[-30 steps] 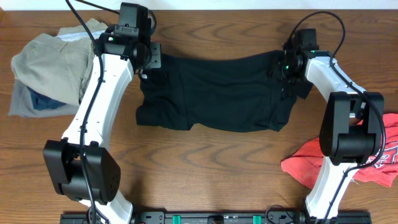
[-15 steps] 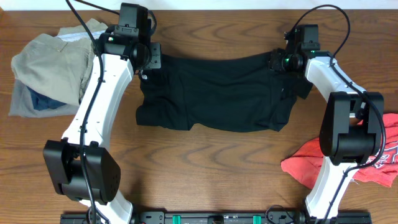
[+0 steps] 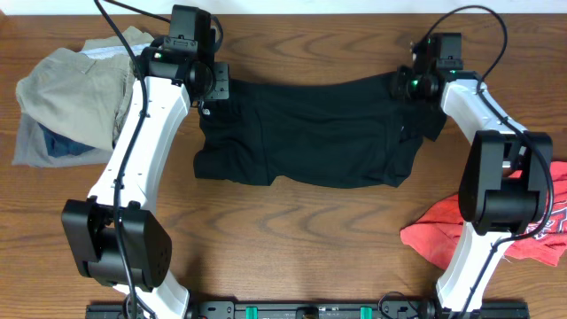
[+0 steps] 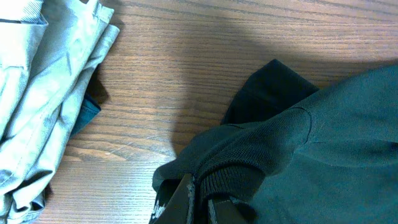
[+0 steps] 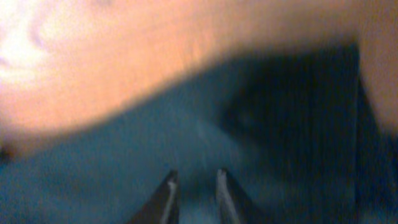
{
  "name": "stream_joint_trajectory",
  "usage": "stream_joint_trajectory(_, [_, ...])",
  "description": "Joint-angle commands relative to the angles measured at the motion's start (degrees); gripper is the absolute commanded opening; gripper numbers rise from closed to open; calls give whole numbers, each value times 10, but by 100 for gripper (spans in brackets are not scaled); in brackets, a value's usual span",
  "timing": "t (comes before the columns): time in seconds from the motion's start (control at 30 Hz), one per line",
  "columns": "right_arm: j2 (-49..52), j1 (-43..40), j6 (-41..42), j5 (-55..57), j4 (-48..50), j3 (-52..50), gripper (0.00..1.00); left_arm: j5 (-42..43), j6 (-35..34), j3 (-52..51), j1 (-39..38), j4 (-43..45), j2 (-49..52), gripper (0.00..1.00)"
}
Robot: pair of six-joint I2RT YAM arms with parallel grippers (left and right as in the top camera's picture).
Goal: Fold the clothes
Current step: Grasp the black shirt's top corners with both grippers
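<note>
The black shirt (image 3: 301, 133) lies spread across the middle of the table, partly folded. My left gripper (image 3: 215, 89) is at its upper left corner, shut on a ribbed edge of the shirt (image 4: 323, 143); the left wrist view shows the left gripper (image 4: 200, 190) pinching that rib. At the shirt's upper right corner is my right gripper (image 3: 409, 86). The right wrist view is blurred: the right gripper (image 5: 194, 177) has its jaws a narrow gap apart over the dark cloth (image 5: 124, 162), and whether they pinch it does not show.
A heap of khaki clothes (image 3: 71, 97) with a blue garment (image 3: 58, 146) under it sits at the far left, also seen from the left wrist (image 4: 43, 93). A red printed tee (image 3: 540, 230) lies crumpled at the right edge. Bare wood (image 3: 301, 239) lies in front of the shirt.
My right gripper has shifted a little up at the shirt's corner, and its jaws have narrowed. The left arm and the shirt's outline look the same.
</note>
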Motion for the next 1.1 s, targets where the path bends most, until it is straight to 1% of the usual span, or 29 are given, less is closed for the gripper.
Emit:
stream_joint_trajectory(0.0, [-31,-2,1,-43,-63,8,21,-4,5,2,0,-1,1,6])
stream_joint_trajectory(0.07, [-35,-1,0,-43,-116,8,19,-4,5,2,0,-1,1,6])
stream_joint_trajectory(0.13, [-34,0,-19,-29,-152,7,21,-4,5,2,0,-2,1,6])
stream_joint_trajectory(0.2, [-31,4,-20,19,-163,2,30,-4,5,2,0,-2,1,6])
stream_joint_trajectory(0.27, [-29,9,-20,60,-156,-5,40,-4,5,2,0,-2,1,6])
stream_joint_trajectory(0.33, [-27,12,-12,69,-148,-5,43,-4,5,2,0,-2,1,6])
stream_joint_trajectory(0.5, [-26,19,42,83,-100,-5,36,-4,5,2,0,-2,1,6])
stream_joint_trajectory(0.63, [-25,24,58,85,-87,-5,35,-4,5,2,0,-4,1,6])
stream_joint_trajectory(0.83, [-8,36,61,96,-87,-5,34,-4,5,2,0,-6,1,6])
stream_joint_trajectory(0.87, [-4,37,61,96,-85,-5,33,-4,5,2,0,-6,1,6])
stream_joint_trajectory(0.9, [2,39,66,96,-83,-5,29,-4,5,2,0,-6,1,6])
stream_joint_trajectory(0.93, [4,39,71,97,-82,-5,19,-4,5,2,0,-6,1,6])
stream_joint_trajectory(0.97, [7,40,75,98,-78,-5,6,-4,5,2,0,-6,1,6])
stream_joint_trajectory(1.0, [7,40,82,98,-71,-5,1,-4,5,2,0,-6,1,6])
stream_joint_trajectory(1.07, [5,40,88,96,-54,-3,1,-4,5,2,0,-6,1,6])
